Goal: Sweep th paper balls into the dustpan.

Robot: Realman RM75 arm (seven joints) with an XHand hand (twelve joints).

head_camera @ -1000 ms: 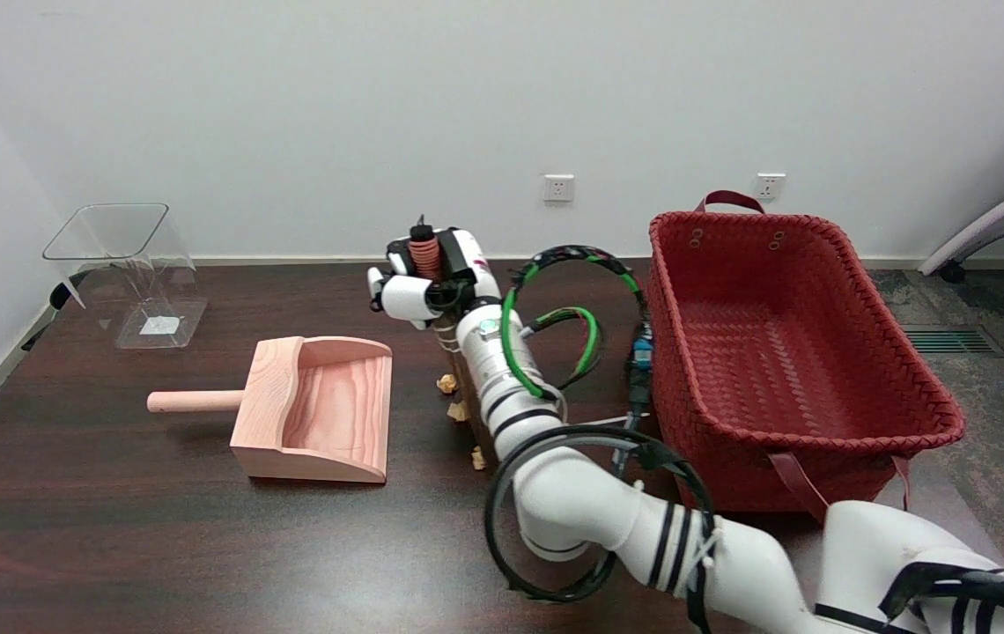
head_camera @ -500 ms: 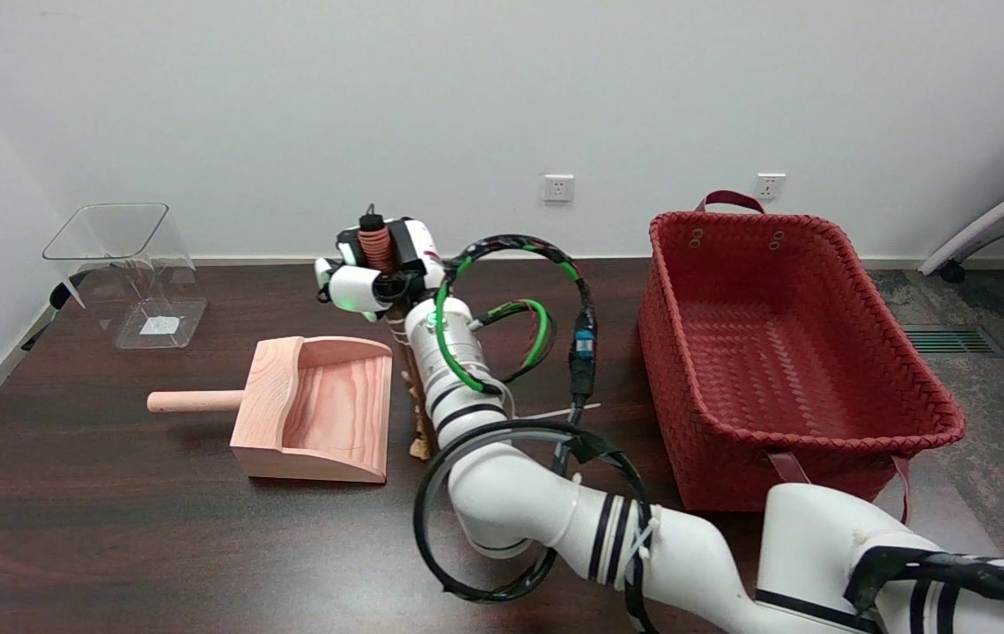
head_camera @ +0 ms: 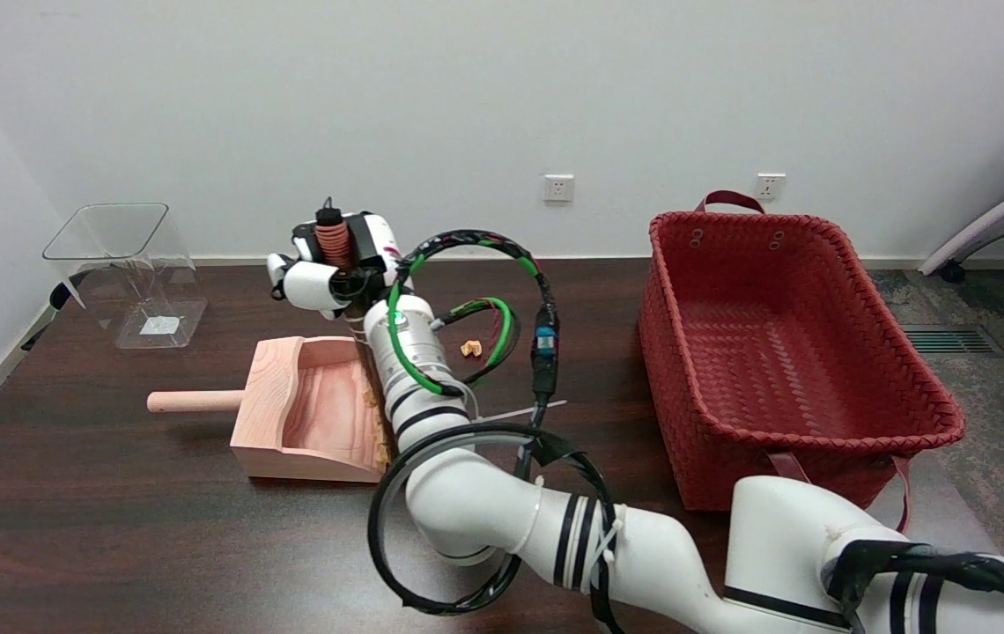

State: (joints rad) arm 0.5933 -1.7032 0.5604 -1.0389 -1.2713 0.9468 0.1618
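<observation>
On the worktop (head_camera: 114, 528) my hand (head_camera: 326, 269) sits just behind the dustpan (head_camera: 308, 414), whose handle points left. Paper balls (head_camera: 372, 427) lie at the dustpan's open right edge; one more (head_camera: 469, 348) lies further right. The basket (head_camera: 784, 352) stands far right, the clear bin (head_camera: 128, 273) back left.

Right arm (head_camera: 502, 493) stretched from lower right across the table, hand (head_camera: 326, 269) with fingers curled closed.

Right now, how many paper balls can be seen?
3 at least: two paper balls at the dustpan's open edge beside the forearm, at and, and one stray on the table at. The arm may hide more.
</observation>
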